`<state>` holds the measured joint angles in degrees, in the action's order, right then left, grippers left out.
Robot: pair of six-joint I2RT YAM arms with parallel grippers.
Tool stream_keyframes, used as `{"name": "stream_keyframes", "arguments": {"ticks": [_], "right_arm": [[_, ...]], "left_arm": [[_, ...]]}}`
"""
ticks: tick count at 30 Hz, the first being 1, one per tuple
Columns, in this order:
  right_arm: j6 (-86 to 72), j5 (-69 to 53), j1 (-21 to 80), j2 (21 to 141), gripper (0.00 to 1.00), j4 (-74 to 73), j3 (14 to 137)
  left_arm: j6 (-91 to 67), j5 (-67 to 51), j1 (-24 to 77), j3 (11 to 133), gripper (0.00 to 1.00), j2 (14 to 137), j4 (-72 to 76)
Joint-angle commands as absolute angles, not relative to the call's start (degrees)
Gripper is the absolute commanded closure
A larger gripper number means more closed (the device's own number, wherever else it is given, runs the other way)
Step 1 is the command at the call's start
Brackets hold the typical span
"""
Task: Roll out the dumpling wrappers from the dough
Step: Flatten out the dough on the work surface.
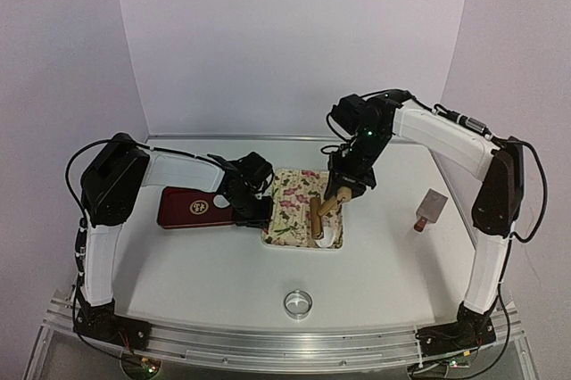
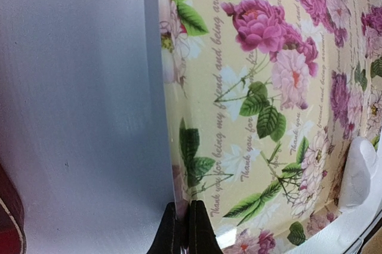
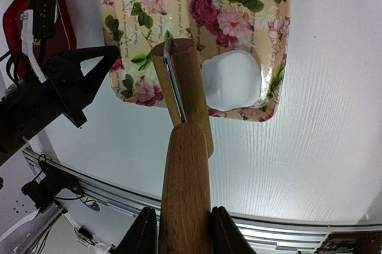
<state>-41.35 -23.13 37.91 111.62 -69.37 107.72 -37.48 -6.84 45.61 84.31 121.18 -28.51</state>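
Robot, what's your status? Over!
Left gripper shut on tray edge. Right gripper shut on rolling pin. Dough lump beside pin, not rolled out. Nothing blocking.

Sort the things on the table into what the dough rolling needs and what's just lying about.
In use: dough, rolling pin, floral tray, dark red tray; probably the metal ring.
Lying about: small scraper.
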Motion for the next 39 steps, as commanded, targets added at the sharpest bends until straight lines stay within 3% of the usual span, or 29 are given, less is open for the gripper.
{"name": "stream_keyframes", "arguments": {"ticks": [1, 39], "right_arm": [[-41.86, -21.89, 37.87, 113.55, 1.0, -69.8, 108.59], [-40.5, -19.63, 37.9, 125.69, 1.0, -63.2, 101.03]], "left_arm": [[-36.28, -6.81, 46.36, 84.64, 1.0, 121.31, -29.31], [-34.68, -8.0, 46.75, 83.57, 1.0, 120.41, -29.06]]}}
